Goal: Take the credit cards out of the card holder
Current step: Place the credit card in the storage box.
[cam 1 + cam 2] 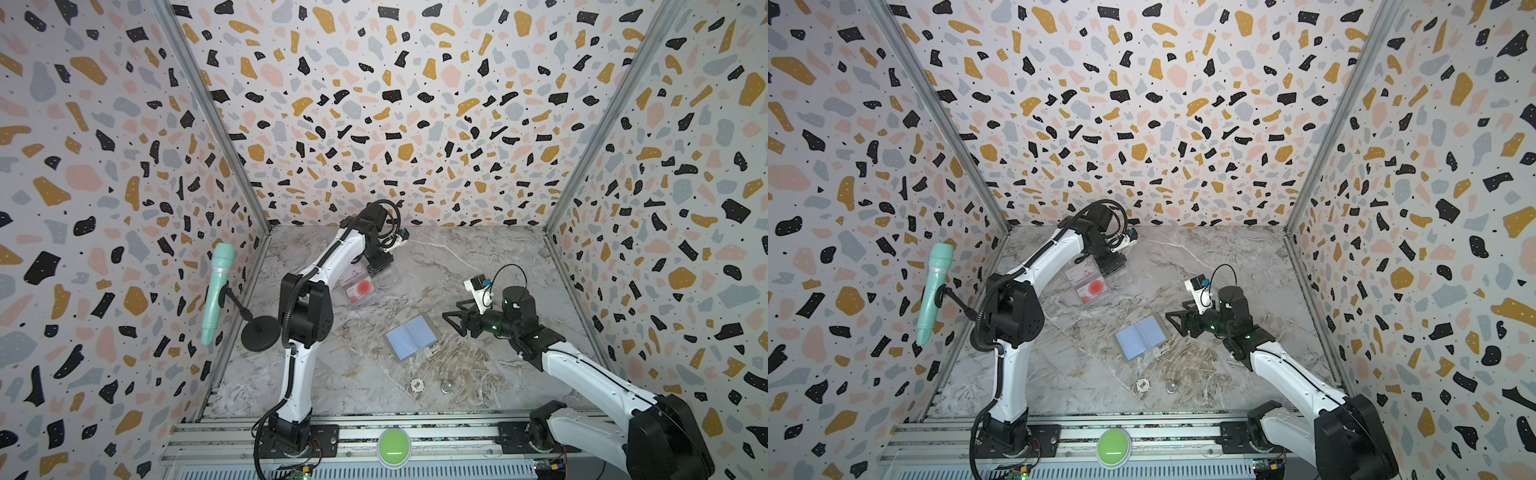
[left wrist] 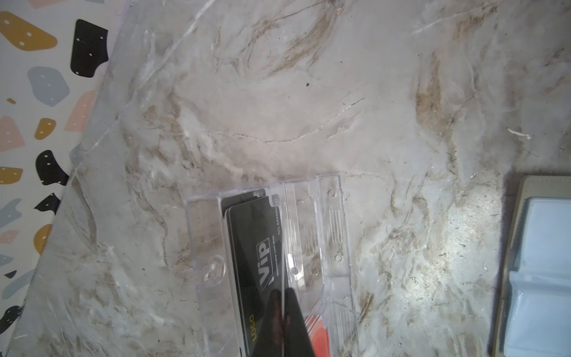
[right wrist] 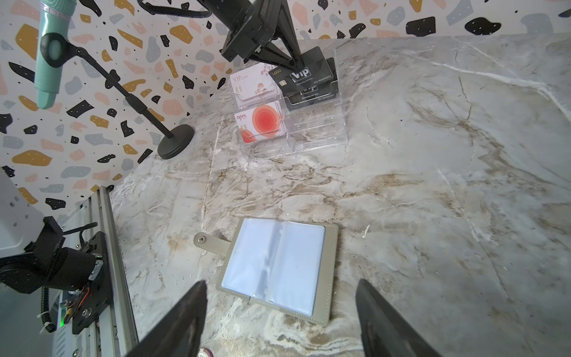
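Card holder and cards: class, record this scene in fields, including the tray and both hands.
holder: lies open on the table, pale blue inside up, no card seen in it
tray: clear, holds red card and pink card
left hand: shut on black card at the tray
right hand: open, empty, near the holder

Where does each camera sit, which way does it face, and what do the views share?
Top views: high at the front, looking down on the table; both arms show, with left gripper and right gripper.
Left wrist: on the left arm, looking past its shut gripper at the black VIP card it pinches over the clear tray.
Right wrist: on the right arm, looking between its open fingers at the card holder; the left gripper shows too.
Shared: all views show card holder and tray.
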